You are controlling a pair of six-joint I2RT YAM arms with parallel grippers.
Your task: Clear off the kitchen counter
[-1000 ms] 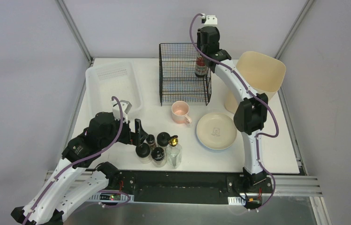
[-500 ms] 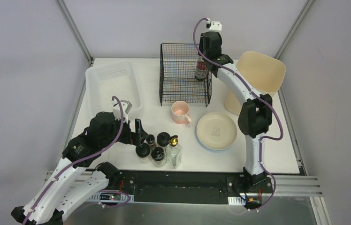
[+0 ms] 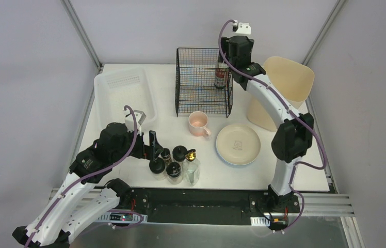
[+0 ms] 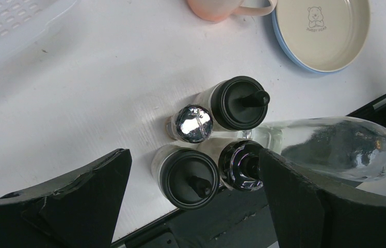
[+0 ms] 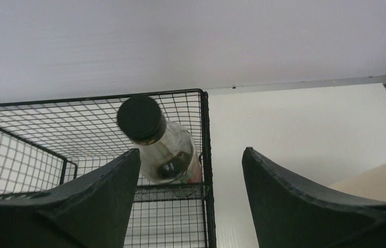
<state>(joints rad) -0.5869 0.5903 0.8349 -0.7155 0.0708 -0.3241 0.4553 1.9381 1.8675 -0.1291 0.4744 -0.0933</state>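
The kitchen counter (image 3: 129, 126) is the white tabletop. A cluster of small condiment bottles (image 3: 175, 163) stands at its front edge: black-capped jars (image 4: 189, 178), a chrome-capped shaker (image 4: 193, 123) and a clear glass bottle (image 4: 335, 144). My left gripper (image 3: 152, 144) is open and empty just left of the cluster; in the left wrist view (image 4: 193, 160) its fingers straddle the nearest jars from above. A black-capped sauce bottle (image 3: 221, 76) stands in the black wire rack (image 3: 201, 85). My right gripper (image 3: 230, 62) is open above the rack's right corner, and the bottle (image 5: 155, 139) shows free below it.
A pink mug (image 3: 198, 123) and a cream plate (image 3: 238, 144) sit mid-counter. A translucent white tray (image 3: 125, 95) lies at the back left. A large beige tub (image 3: 284, 82) leans at the back right. The arm bases run along the near edge.
My right gripper has lifted up and to the right, away from the sauce bottle, which stays standing in the rack. The left arm has barely moved.
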